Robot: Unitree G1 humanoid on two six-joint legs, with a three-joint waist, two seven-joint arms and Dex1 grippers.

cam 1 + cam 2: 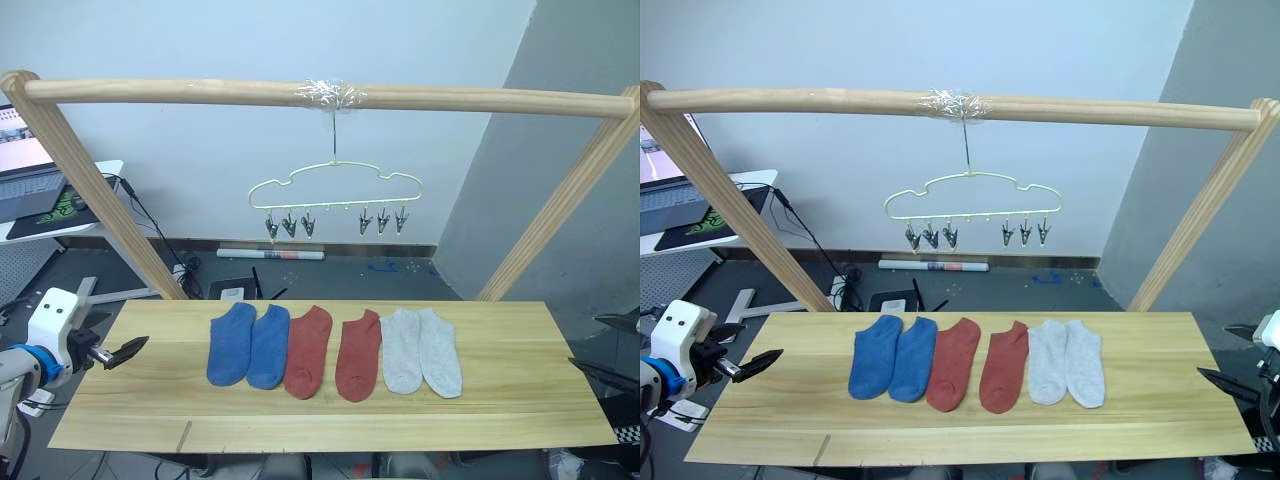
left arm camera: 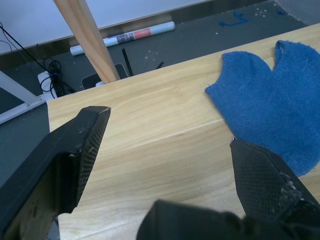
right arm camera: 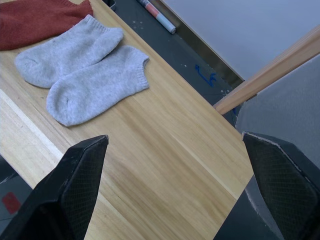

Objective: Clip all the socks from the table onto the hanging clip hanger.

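Left gripper (image 1: 118, 352) nearest camera, at left end of table (image 1: 520, 400), fingers apart, holding nothing, hovering above wood. Six socks in row at table centre, toes toward robot: blue pair (image 1: 249, 345) touching each other, two rust-red socks (image 1: 308, 351) and (image 1: 358, 355) side by side, grey pair (image 1: 422, 350) touching. Right gripper (image 1: 1230, 384) off right end of table, fingers spread wide, empty. Clip hanger (image 1: 335, 185) hangs from wooden pole (image 1: 180, 92) above and behind socks; six clips (image 1: 288, 224) bare.
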